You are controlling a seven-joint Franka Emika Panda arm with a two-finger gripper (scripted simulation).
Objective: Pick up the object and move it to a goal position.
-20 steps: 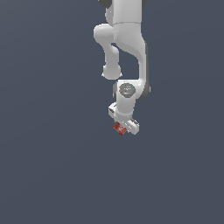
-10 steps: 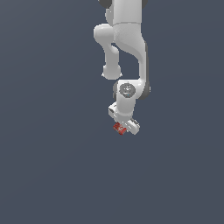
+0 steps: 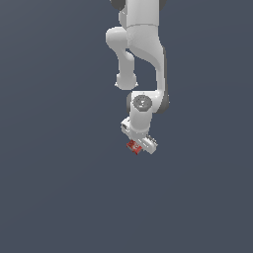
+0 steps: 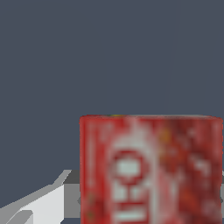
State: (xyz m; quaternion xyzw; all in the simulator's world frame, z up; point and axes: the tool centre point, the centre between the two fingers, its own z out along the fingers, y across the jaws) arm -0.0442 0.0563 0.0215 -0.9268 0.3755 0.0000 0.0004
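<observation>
the white robot gripper is clamping the small red rectangular box with a white printed label, its fingers pressing the box's side, above the plain dark grey floor

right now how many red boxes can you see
1. The red box sits at the tip of the claw, below the arm's wrist in the exterior view; the wrist view shows the same box up close. Nothing else red is visible, though the arm could hide something.
</observation>
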